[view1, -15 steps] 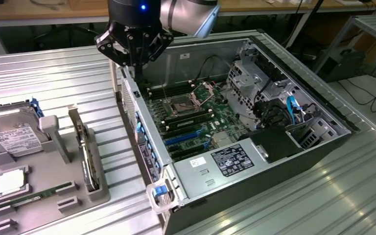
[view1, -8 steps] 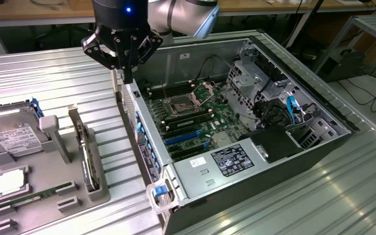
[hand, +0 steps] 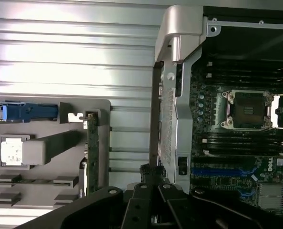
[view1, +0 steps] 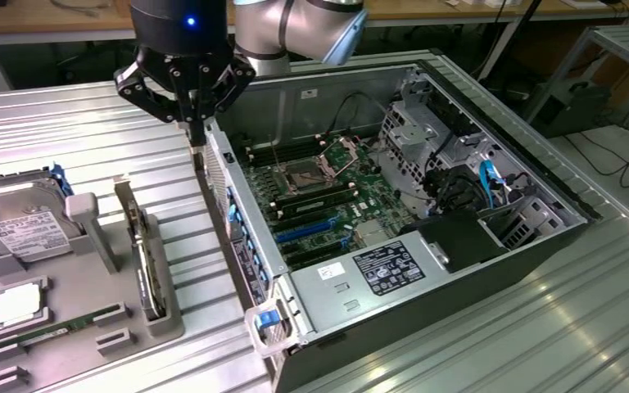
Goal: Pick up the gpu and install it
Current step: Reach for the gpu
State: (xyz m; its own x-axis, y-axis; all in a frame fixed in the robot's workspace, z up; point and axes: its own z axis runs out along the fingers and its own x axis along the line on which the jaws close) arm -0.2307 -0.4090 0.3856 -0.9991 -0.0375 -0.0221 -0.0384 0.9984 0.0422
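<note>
The gpu (view1: 147,255) stands on its long edge in a narrow slot of a grey holder tray (view1: 74,291), in the lower left of the exterior view. It is free, nothing touches it. In the wrist view the gpu (hand: 90,152) shows as a thin dark-green strip in the same tray (hand: 41,186).

The gripper (view1: 196,135) hangs in the upper left of the exterior view, above the gpu and well apart from it. Its two fingers are brought together and they hold nothing. In the wrist view the gripper (hand: 150,172) is just beside the outer rear wall of the open computer case (hand: 172,124), over the ribbed metal table (hand: 70,52).

In the tray, on the exterior view's left of the gpu, lie a hard drive (view1: 25,231) with white label, a square processor chip (view1: 17,304) and a green memory stick (view1: 74,326).

The computer case (view1: 533,188) lies open on the table (view1: 74,131), filling the middle and right of the frame. Inside it are the motherboard (view1: 331,201), the processor socket (view1: 305,176) and a power supply (view1: 386,270) with a label.
</note>
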